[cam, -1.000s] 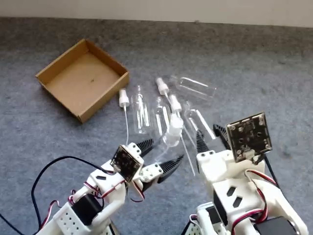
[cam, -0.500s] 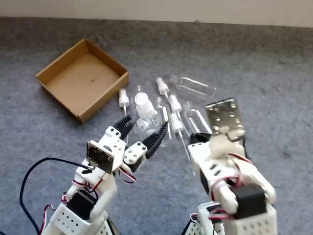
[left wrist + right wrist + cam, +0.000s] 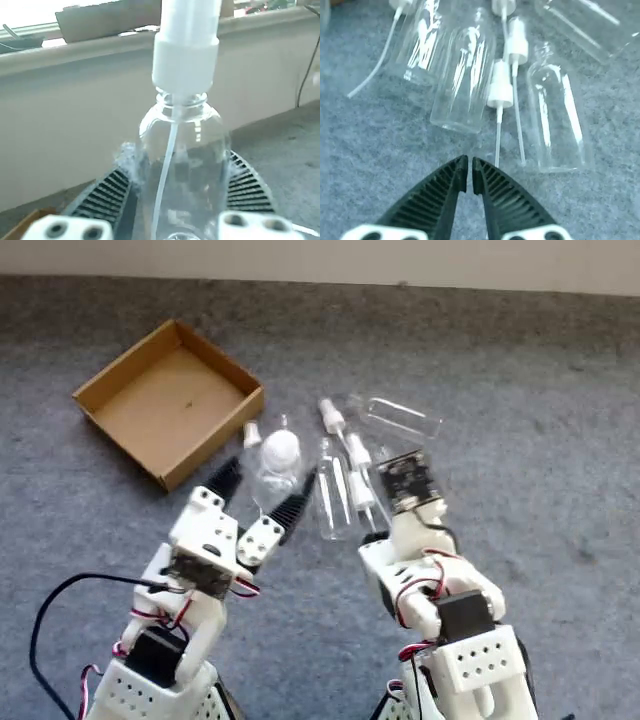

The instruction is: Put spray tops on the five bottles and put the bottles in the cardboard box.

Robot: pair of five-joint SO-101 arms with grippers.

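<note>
My left gripper [image 3: 175, 200] is shut on a clear bottle [image 3: 182, 160] that stands upright between its ribbed fingers, a white spray top [image 3: 186, 45] seated on its neck. In the high view this bottle [image 3: 275, 462] hangs a little right of the cardboard box [image 3: 95, 405]. My right gripper [image 3: 469, 167] is shut and holds nothing, just above the carpet in front of two loose spray tops [image 3: 500, 95] and several clear bottles [image 3: 462, 75] lying flat. The right arm's wrist [image 3: 405, 483] covers its fingers from above.
More bottles [image 3: 400, 418] and spray tops [image 3: 332, 418] lie in a cluster on the grey carpet between the arms and the far side. One spray top [image 3: 252, 433] lies close to the box's right corner. The box holds nothing.
The left gripper has carried the capped bottle up and leftwards, toward the box. The right arm has swung down over the loose bottles, and its jaws have gone from open to shut.
</note>
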